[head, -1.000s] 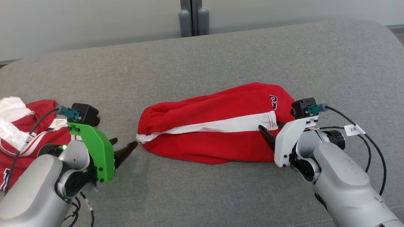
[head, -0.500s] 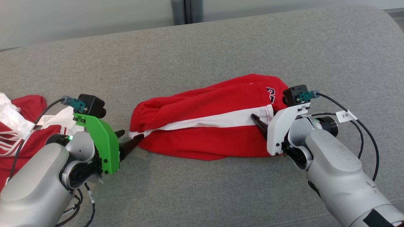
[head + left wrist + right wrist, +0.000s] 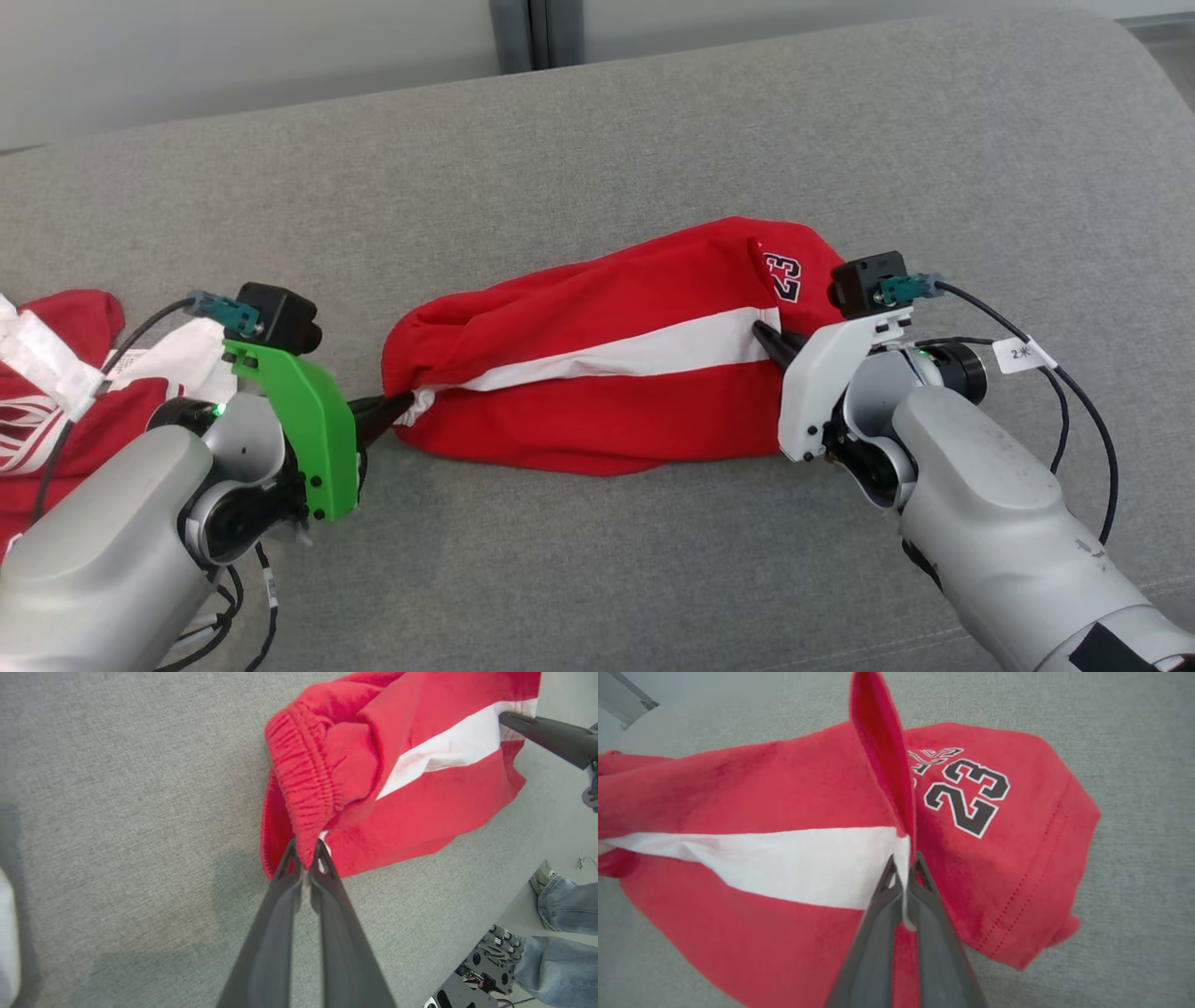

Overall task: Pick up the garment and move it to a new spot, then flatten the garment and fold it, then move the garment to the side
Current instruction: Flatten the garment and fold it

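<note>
From where I stood, the garment, a pair of red shorts with a white stripe along it, lay on the grey surface well to the right of the heap of other red-and-white clothes, apart from it and not touching it. The left pincer sat in the gap between heap and garment, its two dark fingers drawn tight together on the elastic waistband, at the end of the shorts nearest the heap. The right pincer was at the end farthest from the heap, likewise closed to a sliver, nipping the hem where the white stripe ran out. A ridge of red cloth stood up just above its tips, beside the number 23.

What mattered was the line between them. The long axis of the shorts ran straight away from the heap, from one pincer to the other, so each arm had its own end and neither was better placed. The cloth between them looked bunched rather than taut. To my eye the lift to a new spot would need both arms rising evenly, or one pinch might slip
</note>
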